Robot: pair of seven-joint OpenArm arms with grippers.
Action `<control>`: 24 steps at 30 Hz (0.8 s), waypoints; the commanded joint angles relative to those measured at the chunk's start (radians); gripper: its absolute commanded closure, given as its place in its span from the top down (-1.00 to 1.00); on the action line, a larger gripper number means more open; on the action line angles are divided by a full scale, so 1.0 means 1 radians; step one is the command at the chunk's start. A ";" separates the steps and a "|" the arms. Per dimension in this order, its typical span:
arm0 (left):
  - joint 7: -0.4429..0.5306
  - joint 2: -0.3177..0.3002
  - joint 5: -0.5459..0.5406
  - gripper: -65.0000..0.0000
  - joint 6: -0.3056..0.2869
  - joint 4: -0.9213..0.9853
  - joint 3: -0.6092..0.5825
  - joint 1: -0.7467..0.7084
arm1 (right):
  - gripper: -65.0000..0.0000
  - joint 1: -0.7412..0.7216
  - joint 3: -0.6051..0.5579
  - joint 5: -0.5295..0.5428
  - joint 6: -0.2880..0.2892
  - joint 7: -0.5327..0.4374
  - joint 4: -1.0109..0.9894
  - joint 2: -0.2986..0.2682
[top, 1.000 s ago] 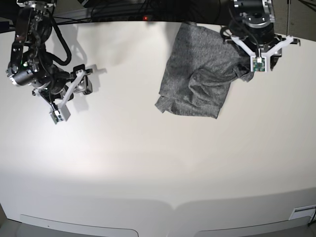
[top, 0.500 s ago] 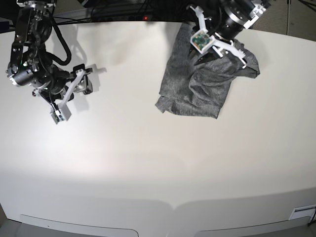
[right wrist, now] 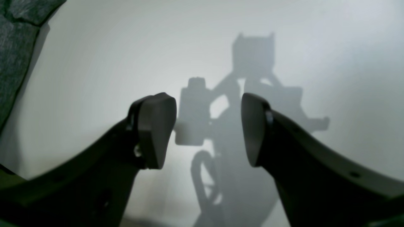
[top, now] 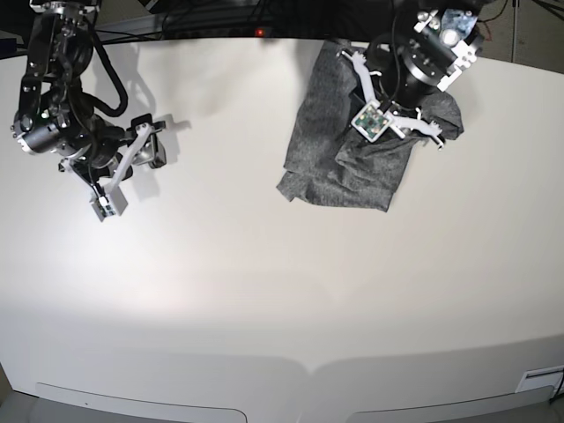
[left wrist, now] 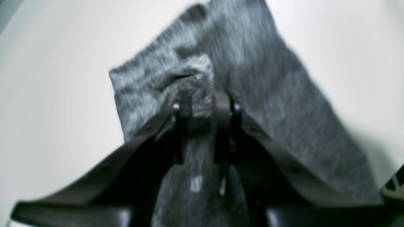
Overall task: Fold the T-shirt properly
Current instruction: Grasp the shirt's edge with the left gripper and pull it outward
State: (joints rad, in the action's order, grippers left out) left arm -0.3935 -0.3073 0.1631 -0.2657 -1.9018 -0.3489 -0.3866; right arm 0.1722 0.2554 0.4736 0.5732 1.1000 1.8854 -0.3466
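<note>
Grey T-shirt (top: 344, 150) crumpled at far edge of table (top: 264, 291), partly bunched. Left hand (left wrist: 202, 107) hovering above the shirt, fingers nearly together w/ nothing between. Right hand (right wrist: 208, 129) spread apart, empty, above bare table, well apart from shirt.
</note>
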 commanded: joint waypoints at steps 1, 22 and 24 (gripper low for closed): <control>0.020 0.007 -0.007 -0.61 0.003 -0.018 -0.002 0.007 | 0.12 -0.009 0.006 0.006 0.006 -0.015 0.015 -0.013; -0.002 0.013 -0.008 -1.00 0.041 0.037 -0.002 0.089 | 0.12 -0.008 0.006 0.002 0.007 -0.001 0.015 -0.013; -0.002 0.013 -0.008 -1.00 0.108 0.037 -0.002 0.135 | 0.12 -0.008 0.006 0.002 0.007 -0.001 0.015 -0.013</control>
State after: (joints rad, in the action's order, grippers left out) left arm -0.4217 -0.2932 0.1543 -0.1608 -1.8492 -0.3542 -0.2615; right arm 0.1722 0.2554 0.4709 0.5735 1.1149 1.8854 -0.3470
